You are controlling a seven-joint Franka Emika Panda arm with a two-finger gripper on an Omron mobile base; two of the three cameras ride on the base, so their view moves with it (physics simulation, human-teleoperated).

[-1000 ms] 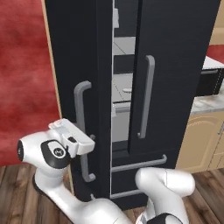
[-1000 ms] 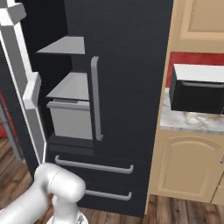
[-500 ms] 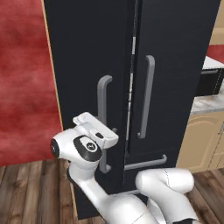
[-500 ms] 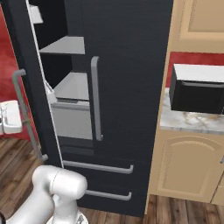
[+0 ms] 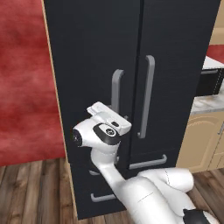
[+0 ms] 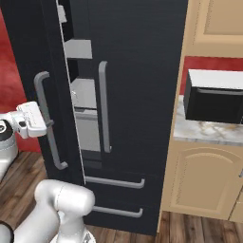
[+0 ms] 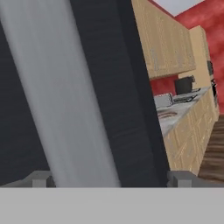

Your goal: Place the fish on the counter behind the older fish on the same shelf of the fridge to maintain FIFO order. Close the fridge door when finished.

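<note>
Gripper [image 7: 109, 177], jaws spread wide, straddles the rounded matte-grey bar handle [image 6: 49, 124] of the tall black fridge [image 6: 137, 95], its left door a crack ajar on flat grey shelves [image 6: 84, 91], marble-veined desk [image 6: 209, 132] with boxy black microwave [image 6: 214, 97] to the right.

The white arm rose from the base, bent at a dark-jointed elbow and reached forward at mid height, its wrist roughly level. The tool [image 7: 109, 177] stood with its jaws spread wide, one small grey fingertip [image 7: 40, 178] at each side, gripping nothing between them.
</note>
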